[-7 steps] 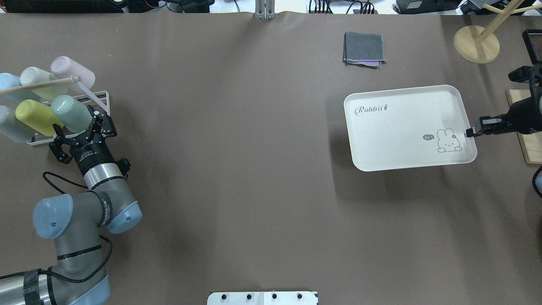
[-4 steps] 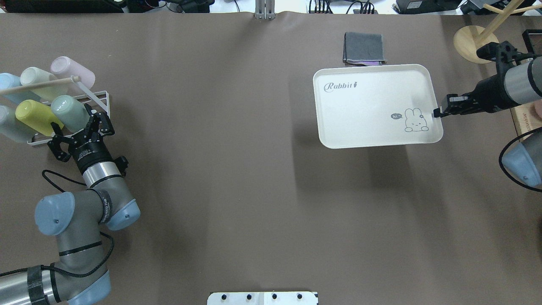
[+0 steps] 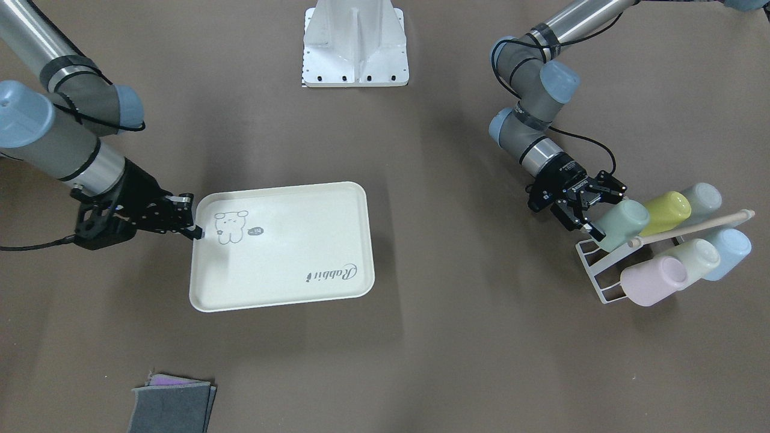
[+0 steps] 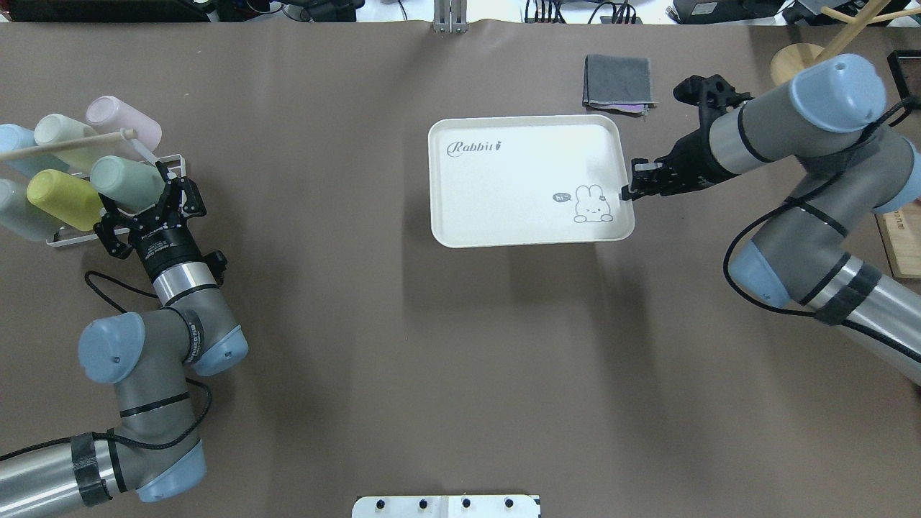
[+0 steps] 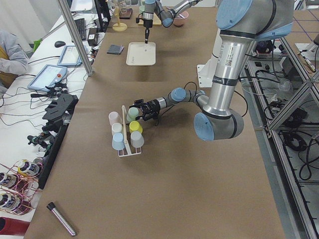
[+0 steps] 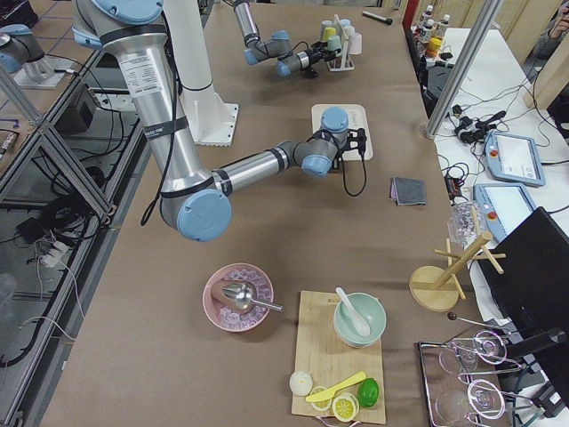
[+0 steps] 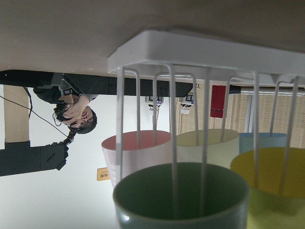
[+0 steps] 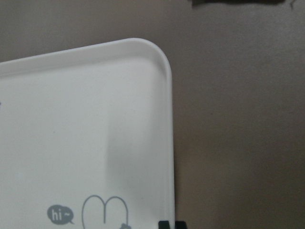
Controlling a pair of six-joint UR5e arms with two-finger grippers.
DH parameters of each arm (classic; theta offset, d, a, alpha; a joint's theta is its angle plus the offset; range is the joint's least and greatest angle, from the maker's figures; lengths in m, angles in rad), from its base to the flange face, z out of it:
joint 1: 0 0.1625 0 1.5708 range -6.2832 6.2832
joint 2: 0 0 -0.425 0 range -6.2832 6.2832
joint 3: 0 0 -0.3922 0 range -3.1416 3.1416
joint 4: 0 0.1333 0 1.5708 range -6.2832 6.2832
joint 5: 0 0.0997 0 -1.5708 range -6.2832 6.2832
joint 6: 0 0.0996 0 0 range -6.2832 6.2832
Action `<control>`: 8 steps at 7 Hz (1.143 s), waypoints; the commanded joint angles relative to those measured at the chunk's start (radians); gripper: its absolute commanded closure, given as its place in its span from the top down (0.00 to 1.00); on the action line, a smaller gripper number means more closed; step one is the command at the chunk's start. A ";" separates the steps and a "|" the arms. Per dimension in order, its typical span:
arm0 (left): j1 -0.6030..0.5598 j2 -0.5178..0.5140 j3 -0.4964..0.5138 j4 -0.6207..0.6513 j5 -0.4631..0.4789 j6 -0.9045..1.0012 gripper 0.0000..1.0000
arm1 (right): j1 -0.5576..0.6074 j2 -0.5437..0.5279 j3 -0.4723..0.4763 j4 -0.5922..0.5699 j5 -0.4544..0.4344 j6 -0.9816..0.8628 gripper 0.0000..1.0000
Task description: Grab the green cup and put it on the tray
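The green cup (image 4: 126, 180) stands upside down on a white wire rack (image 4: 175, 164) at the table's left, next to a lime cup (image 4: 63, 198). My left gripper (image 4: 140, 203) is open, its fingers on either side of the cup's near edge; I cannot tell if they touch it. The left wrist view looks into the green cup's mouth (image 7: 181, 198) through the rack wires. The cream tray (image 4: 504, 194) is mid-table, right of centre, with its shadow offset below it. My right gripper (image 4: 627, 193) is shut on its right rim, as the front view (image 3: 195, 231) also shows.
The rack holds several more cups, among them a pink one (image 4: 126, 119), under a wooden rod (image 4: 65, 146). A folded grey cloth (image 4: 619, 79) lies behind the tray. A wooden stand (image 4: 799, 68) is at the far right corner.
My right arm has carried the tray leftward, from the table's right edge to mid-table. My left gripper has moved closer to the green cup.
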 commanded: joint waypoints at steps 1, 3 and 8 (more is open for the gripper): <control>-0.016 0.000 0.011 -0.002 0.002 -0.002 0.98 | -0.087 0.096 -0.023 -0.085 -0.073 0.095 0.00; -0.016 0.000 0.026 0.007 -0.001 -0.051 0.97 | -0.147 0.120 -0.025 -0.124 -0.127 0.156 0.00; -0.019 -0.001 0.025 0.012 0.004 -0.053 0.97 | -0.224 0.125 -0.025 -0.123 -0.199 0.166 0.00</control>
